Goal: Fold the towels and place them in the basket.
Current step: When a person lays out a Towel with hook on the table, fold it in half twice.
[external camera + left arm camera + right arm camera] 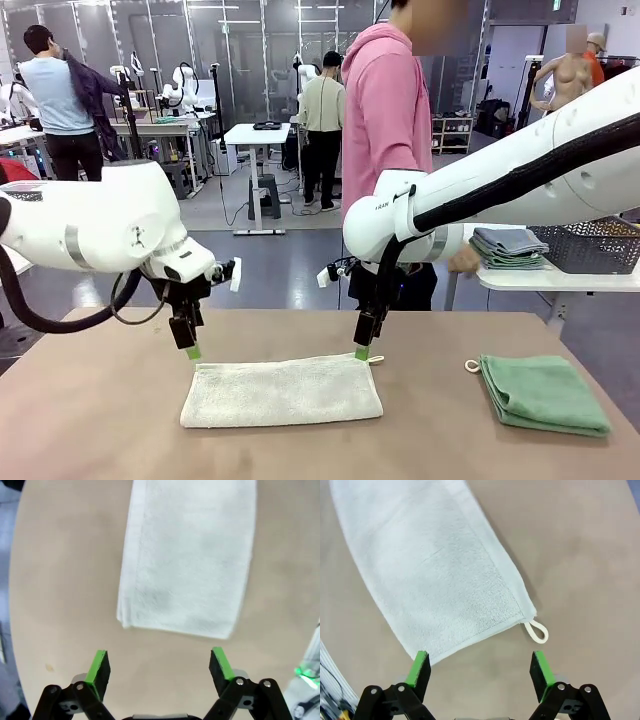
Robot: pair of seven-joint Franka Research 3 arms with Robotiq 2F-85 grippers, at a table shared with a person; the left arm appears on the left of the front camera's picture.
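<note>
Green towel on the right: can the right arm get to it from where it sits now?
Probably yes. The right gripper is open and empty above a corner of the white towel, and the green towel lies folded on the same side, with only table between them and nothing in the way.

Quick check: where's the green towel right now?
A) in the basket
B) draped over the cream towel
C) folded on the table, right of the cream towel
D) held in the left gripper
C: the green towel lies folded on the table, apart from the cream towel, on its right.
</note>
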